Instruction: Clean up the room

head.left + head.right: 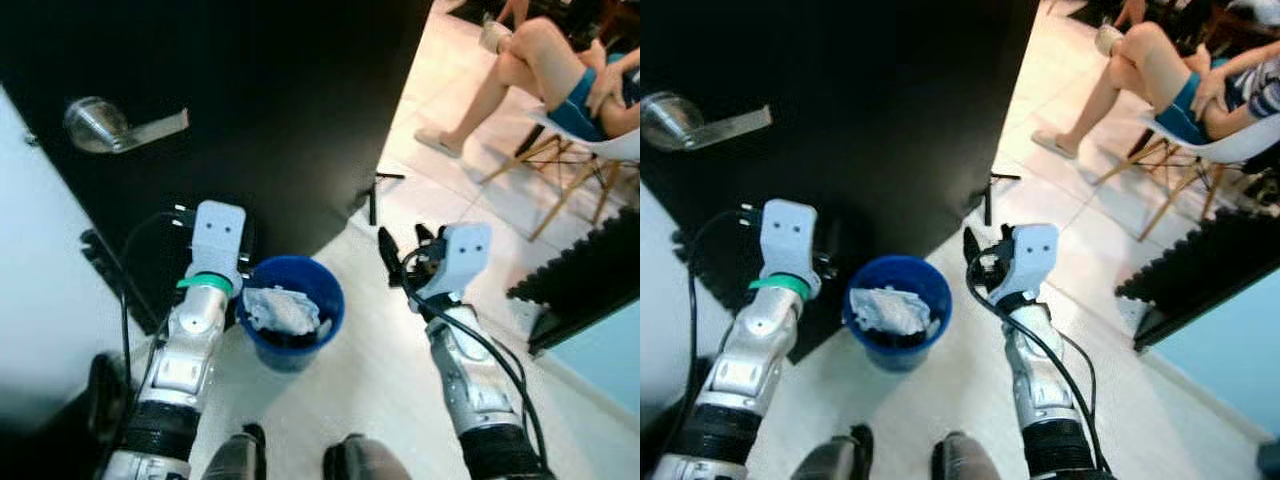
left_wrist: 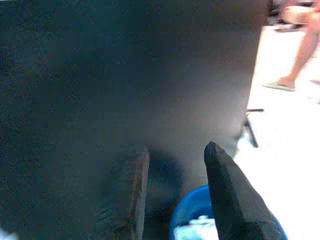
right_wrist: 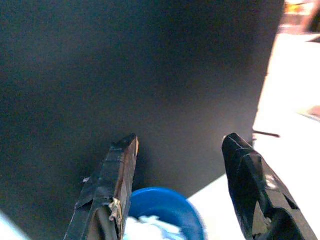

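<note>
1. Blue bin point(image 1: 292, 312) standing upright on the pale floor point(image 1: 390, 390), just in front of the black door point(image 1: 250, 110) and close to its open edge.
2. Crumpled white paper point(image 1: 280, 310) lying inside the bin, reaching to about the rim.
3. Left gripper point(image 2: 172, 200) held out just beside the bin on the robot's left, fingers spread apart, nothing between them; aimed at the dark door face, with the bin's blue rim showing past one fingertip in the left wrist view.
4. Right gripper point(image 3: 182, 190) held out to the right of the bin, a little apart from it, fingers likewise spread wide and empty; worn tape visible on one finger point(image 3: 110, 195) in the right wrist view.
5. Both silver arms raised forward, bin between them; green band around the left wrist point(image 1: 205, 283), black cables running along both forearms.
6. Silver lever handle point(image 1: 115, 125) on the door, up and to the left of the left arm.
7. Black door stop point(image 1: 375, 195) at the door's free edge, on the tiled floor beyond.
8. Seated person point(image 1: 545, 70) at the upper right, legs crossed, on a white chair point(image 1: 590, 150) with wooden legs, well apart from the bin.
9. Dark foam mat with jagged edges against the light blue wall at the right edge.
10. Robot's two feet point(image 1: 300, 460) at the bottom, just behind the bin.
</note>
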Controlling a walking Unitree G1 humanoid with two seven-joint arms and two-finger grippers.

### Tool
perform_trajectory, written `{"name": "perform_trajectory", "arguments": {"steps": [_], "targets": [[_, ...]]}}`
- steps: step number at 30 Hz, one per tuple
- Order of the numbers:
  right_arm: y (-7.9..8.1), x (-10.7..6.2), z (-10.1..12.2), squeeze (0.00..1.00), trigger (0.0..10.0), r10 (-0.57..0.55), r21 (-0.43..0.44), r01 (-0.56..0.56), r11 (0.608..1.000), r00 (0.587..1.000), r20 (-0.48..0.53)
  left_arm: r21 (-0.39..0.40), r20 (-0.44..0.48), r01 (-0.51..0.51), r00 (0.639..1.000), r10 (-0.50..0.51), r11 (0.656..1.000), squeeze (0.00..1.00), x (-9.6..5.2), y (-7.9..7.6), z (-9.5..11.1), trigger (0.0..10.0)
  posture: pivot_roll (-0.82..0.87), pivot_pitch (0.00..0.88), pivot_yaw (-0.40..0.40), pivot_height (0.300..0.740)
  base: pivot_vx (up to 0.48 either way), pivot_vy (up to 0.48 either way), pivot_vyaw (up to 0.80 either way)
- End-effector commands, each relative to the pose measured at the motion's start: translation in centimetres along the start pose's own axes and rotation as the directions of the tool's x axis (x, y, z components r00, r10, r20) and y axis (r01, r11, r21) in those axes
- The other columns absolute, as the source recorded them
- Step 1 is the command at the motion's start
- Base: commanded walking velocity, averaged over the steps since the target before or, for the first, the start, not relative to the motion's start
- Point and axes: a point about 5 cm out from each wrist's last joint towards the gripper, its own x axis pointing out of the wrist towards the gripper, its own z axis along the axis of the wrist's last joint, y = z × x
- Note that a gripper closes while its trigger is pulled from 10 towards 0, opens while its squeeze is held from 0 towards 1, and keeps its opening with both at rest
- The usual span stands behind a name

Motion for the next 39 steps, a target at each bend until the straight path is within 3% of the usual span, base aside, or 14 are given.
{"name": "perform_trajectory", "arguments": {"steps": [1, 39], "targets": [[-0.34, -0.26, -0.46, 0.0, 10.0, -0.006, -0.01, 0.006, 1.0, 1.0, -0.017, 0.005, -0.021, 0.006, 1.0, -0.006, 1.0, 0.0, -0.32, -0.38, -0.52, 10.0, -0.05, 0.0, -0.015, 0.74, -0.371, 0.0, 0.0], [-0.35, -0.31, -1.17, 0.0, 10.0, -0.009, -0.018, 0.009, 1.0, 0.999, -0.033, 0.017, -0.035, 0.004, 0.999, -0.003, 1.0, 0.0, -0.47, -0.39, -0.7, 10.0, -0.05, 0.002, -0.003, 0.74, -0.379, 0.0, 0.0]]}}
